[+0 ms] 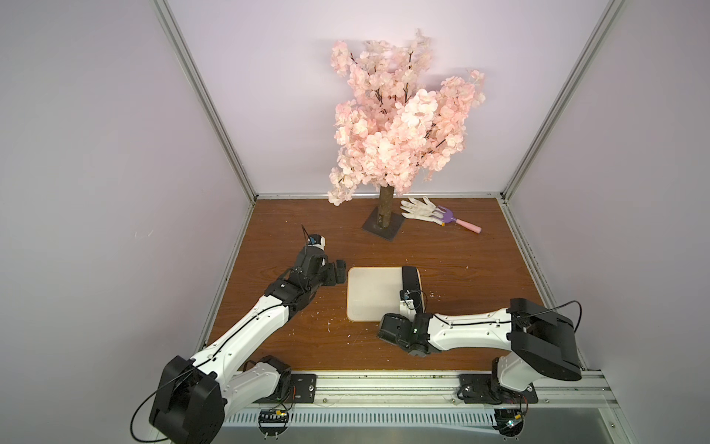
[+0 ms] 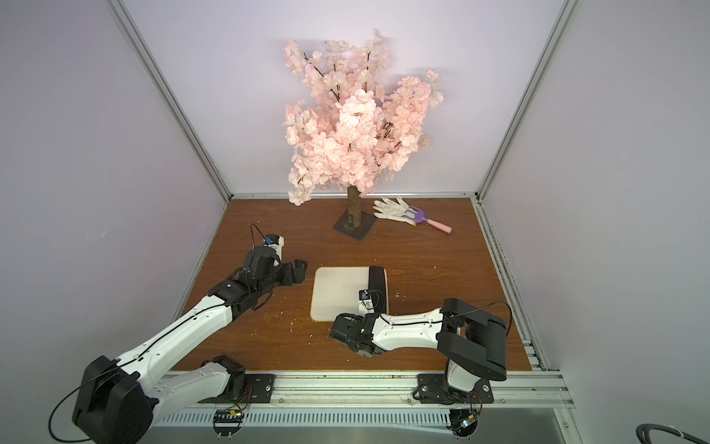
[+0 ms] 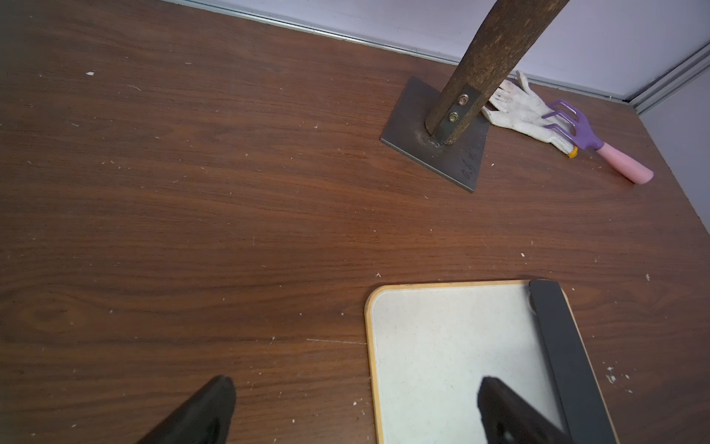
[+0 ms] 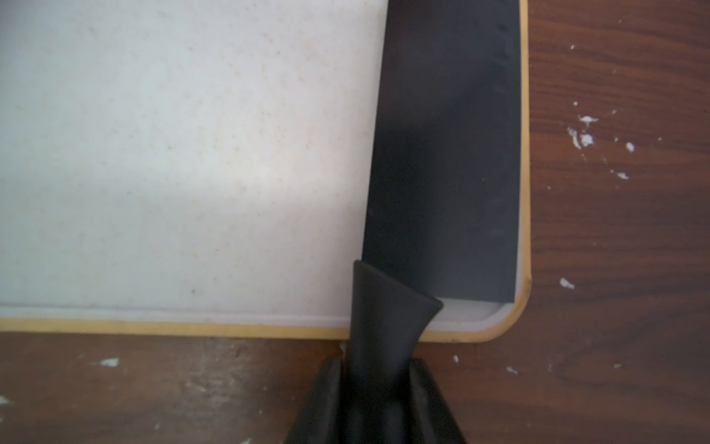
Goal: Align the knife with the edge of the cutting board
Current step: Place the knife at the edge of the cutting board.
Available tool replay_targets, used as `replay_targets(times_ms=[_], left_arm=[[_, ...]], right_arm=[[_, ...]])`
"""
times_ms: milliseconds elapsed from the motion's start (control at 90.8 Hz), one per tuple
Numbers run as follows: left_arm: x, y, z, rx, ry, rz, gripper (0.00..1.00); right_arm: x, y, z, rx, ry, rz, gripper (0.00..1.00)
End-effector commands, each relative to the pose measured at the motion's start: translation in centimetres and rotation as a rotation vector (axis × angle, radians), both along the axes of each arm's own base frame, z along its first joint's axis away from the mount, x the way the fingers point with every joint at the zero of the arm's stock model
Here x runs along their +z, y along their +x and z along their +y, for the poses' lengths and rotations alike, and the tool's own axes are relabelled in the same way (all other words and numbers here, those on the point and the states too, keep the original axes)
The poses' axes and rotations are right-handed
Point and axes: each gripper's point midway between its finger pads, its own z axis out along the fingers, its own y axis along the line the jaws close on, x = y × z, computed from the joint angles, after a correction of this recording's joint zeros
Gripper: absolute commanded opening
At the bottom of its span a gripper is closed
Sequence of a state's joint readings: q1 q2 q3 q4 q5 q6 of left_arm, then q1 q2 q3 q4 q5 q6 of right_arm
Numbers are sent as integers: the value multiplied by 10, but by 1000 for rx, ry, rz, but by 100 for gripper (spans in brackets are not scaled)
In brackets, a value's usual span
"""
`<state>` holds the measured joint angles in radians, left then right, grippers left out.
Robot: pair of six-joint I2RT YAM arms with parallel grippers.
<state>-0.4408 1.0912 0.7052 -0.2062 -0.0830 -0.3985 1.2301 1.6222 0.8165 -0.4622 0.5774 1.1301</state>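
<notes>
So the right claw (image 4: 378, 371) is clamped on the knife (image 4: 445, 153) handle, blade along the cutting board (image 4: 173, 153) edge; the left claw (image 3: 357, 388) is wide apart, empty.

Knives: one was seen, a black knife (image 1: 411, 280).
Cutting boards: one was seen, a cream cutting board (image 1: 370, 292) at the near middle.
Robot arms: two were seen, the left arm (image 1: 253, 323) and the right arm (image 1: 472, 326).
Grippers: two were seen, the left gripper (image 3: 355, 384) and the right gripper (image 4: 378, 369) (one to each arm).
Blossom trees: one stood at the far middle, a pink blossom tree (image 1: 399, 127).
Tree bases: one was seen, a dark square base (image 1: 390, 230).
Gloves: one white glove (image 1: 418, 209) lay at the far right.
Toy rakes: one was seen, a purple-and-pink toy rake (image 1: 459, 222).
Tables: one was seen, a brown wooden table (image 1: 480, 276).
White specks: they were too many and too small to count.
</notes>
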Motion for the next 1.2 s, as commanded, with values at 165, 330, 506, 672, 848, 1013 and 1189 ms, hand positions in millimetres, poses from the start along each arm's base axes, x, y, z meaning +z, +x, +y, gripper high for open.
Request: replay_targets(times_ms=[165,330,506,672,848,1013,1189], left_arm=[[5,1,-1,-6,24,-5,100],[5,1,-1,-4,25,-5,100],[5,1,-1,-5,24,-3,100],[4,1,-1,-6,25,-2,100],[3,1,-1,-5,29,2,100],[3,2,-1,-4,28,1,100],[3,2,-1,-5,30,2,100]], right_arm=[[6,10,-6,-9,-11,-38,20],[5,10,-9,-14,-16,-36,20],[5,10,-10,-14,-22,-37,20],[6,12,-13,-23,-31,-37,21],[8,13,-18,-33,-32,-41,21],[9,14,-16,-27,-26,-41,21],[6,14,-11,-8,-25,-33,21]])
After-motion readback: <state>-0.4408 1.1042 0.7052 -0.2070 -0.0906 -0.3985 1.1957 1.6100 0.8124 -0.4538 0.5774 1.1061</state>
